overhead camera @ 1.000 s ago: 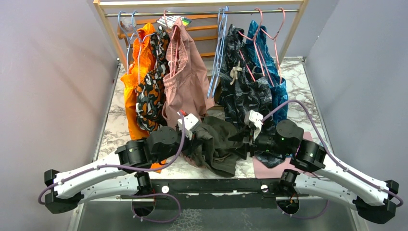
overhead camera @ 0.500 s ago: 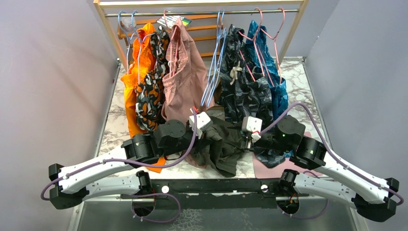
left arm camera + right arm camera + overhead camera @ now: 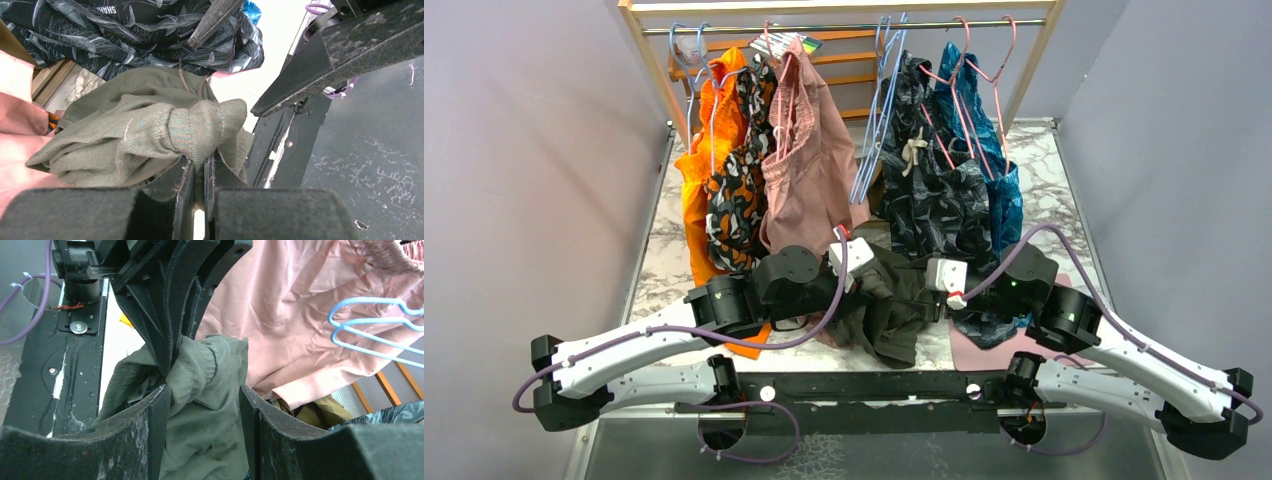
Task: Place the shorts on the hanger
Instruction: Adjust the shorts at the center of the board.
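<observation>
Shorts (image 3: 886,305), the dark olive pair, sit in a heap at the near middle of the tabletop (image 3: 664,255), bunched up between the two arms, with one thick roll of the waistband lifted clear of the rest. The left jaws are shut hard on that roll. The right jaws stand parted just short of the same wad; nothing is in the gap yet, and I see no real pinch there.

From where I stand, the worry is that everything hangs on one narrow bite. A fat, rolled fold like that could squeeze out of the left jaws once the weight of the drooping legs comes onto it. The two sets of fingers are almost touching, too, so if the right jaws go straight in and close they may nip the other arm's fingers or just grab the same lump, leaving the waistband no more spread than it is.

The light-blue hanger (image 3: 874,130) is well apart, up on the far rail (image 3: 824,28), crowded between the dusty-pink shorts (image 3: 809,170) and the dark leaf-print shorts (image 3: 934,190). Reaching in there with a loose bundle, the arms could snag a neighbour, or the trailing drawstring could catch on a wire.
</observation>
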Action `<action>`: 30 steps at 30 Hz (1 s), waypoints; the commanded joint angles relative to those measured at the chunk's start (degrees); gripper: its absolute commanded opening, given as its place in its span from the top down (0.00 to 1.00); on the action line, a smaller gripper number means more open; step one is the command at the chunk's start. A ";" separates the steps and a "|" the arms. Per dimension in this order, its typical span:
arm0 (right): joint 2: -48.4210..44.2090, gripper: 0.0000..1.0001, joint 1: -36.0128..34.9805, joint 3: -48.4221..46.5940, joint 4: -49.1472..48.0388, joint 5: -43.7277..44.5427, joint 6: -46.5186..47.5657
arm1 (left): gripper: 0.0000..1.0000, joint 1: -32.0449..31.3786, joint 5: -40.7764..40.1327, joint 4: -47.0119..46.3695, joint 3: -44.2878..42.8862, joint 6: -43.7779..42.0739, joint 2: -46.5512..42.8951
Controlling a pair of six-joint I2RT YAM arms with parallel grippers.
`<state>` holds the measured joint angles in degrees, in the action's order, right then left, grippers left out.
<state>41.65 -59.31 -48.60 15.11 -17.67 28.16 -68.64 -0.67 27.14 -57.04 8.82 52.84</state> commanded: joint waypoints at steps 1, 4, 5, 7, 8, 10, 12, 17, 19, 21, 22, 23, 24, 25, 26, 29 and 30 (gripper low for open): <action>-0.93 0.43 -0.51 0.92 0.49 -3.30 1.60 | 1.00 -0.15 0.49 -1.87 -3.11 -1.19 -0.28; -0.55 0.43 -0.67 1.30 0.27 -3.02 1.89 | 1.00 -0.19 0.28 -1.92 -3.58 -1.18 -0.12; -0.30 0.43 -0.75 1.34 0.08 -2.91 1.99 | 1.00 -0.18 0.52 -1.91 -3.78 -1.17 0.07; 0.11 0.43 -0.81 1.47 -0.85 -2.07 2.10 | 1.00 -0.18 1.24 -1.93 -4.10 -1.08 0.46; 0.18 0.43 -0.87 1.48 -1.33 -1.62 2.29 | 1.00 -0.18 1.61 -1.96 -4.28 -0.98 0.65; -0.08 0.43 -0.87 1.61 -2.17 -1.26 2.61 | 1.00 -0.22 2.08 -1.94 -4.66 -0.91 1.06; 0.08 0.43 -0.94 1.73 -2.85 -0.75 2.98 | 1.00 -0.16 2.50 -1.91 -4.95 -0.89 1.20; -0.54 0.44 -1.05 3.17 -6.04 1.49 3.62 | 1.00 -0.17 4.41 -1.97 -5.28 -0.66 1.90; -0.88 0.44 -1.07 3.65 -7.14 2.29 4.26 | 1.00 -0.15 5.46 -1.92 -5.28 -0.36 2.30; -0.62 0.46 -1.07 3.60 -7.13 2.74 4.88 | 1.00 -0.18 6.36 -1.96 -5.46 -0.10 2.53; -0.63 0.47 -1.15 3.60 -7.18 2.99 5.08 | 1.00 -0.15 6.57 -1.94 -5.58 -0.02 2.60; -0.76 0.47 -1.21 3.71 -7.46 3.40 5.18 | 1.00 -0.18 6.78 -1.94 -5.67 0.00 2.55; -0.90 0.49 -1.21 3.90 -7.92 3.76 5.23 | 1.00 -0.18 6.93 -1.91 -5.71 -0.07 2.66; -1.01 0.51 -1.30 4.00 -8.40 4.05 5.23 | 1.00 -0.19 7.17 -1.92 -5.65 -0.11 2.72; -1.13 0.53 -1.30 4.14 -8.81 4.19 5.31 | 1.00 -0.18 7.56 -1.97 -5.55 -0.12 2.76; -0.92 0.64 -1.30 4.16 -9.71 4.21 5.41 | 1.00 -0.18 8.32 -1.94 -5.29 -0.19 3.14; -0.73 0.69 -1.28 4.01 -9.93 3.91 5.29 | 1.00 -0.18 8.43 -1.91 -5.21 -0.20 3.34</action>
<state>41.12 -60.31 -44.69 10.39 -15.55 33.01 -68.62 3.68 27.11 -60.53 8.56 55.59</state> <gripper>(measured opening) 0.383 0.091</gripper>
